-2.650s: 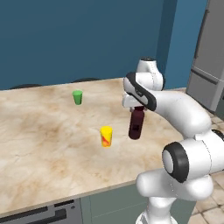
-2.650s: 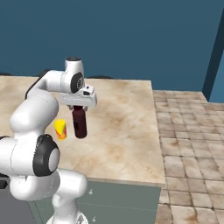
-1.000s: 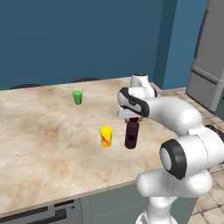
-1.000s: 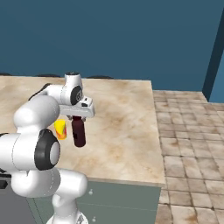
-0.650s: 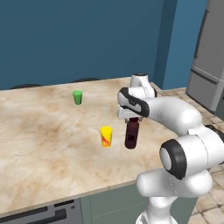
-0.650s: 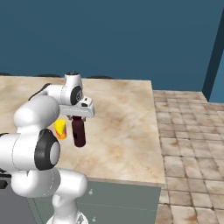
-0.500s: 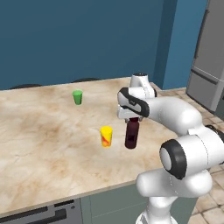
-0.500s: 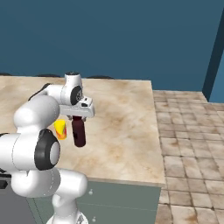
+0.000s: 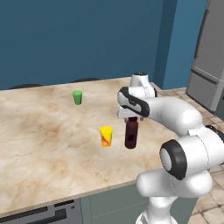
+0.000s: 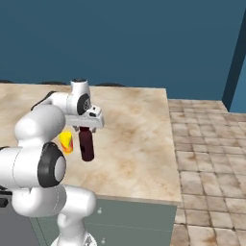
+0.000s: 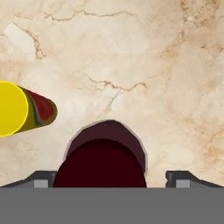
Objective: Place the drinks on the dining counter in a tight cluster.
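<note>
A dark maroon capped bottle (image 9: 131, 133) (image 10: 86, 144), one of the drinks, stands upright on the beige marble dining counter (image 9: 43, 140) (image 10: 134, 144). It is just right of a yellow cup with a red pattern (image 9: 106, 136) (image 10: 66, 142). My gripper (image 9: 132, 118) (image 10: 85, 129) hangs straight over the bottle's cap, pointing down. In the hand view the bottle's top (image 11: 105, 153) lies between my gripper's (image 11: 113, 177) spread fingertips, and bare counter (image 11: 131, 52) shows between the bottle and the right fingertip (image 11: 183, 178). The yellow cup (image 11: 17, 109) is at that view's left edge.
A small green cup (image 9: 78, 97) stands farther back on the counter, near the dark blue wall. The counter's right edge drops to a tiled floor (image 10: 206, 163). A grey fridge (image 9: 210, 65) stands at the far right.
The bottle was brought left and down beside the yellow cup. Over the last half second the fingers spread apart and let it go; it stays upright.
</note>
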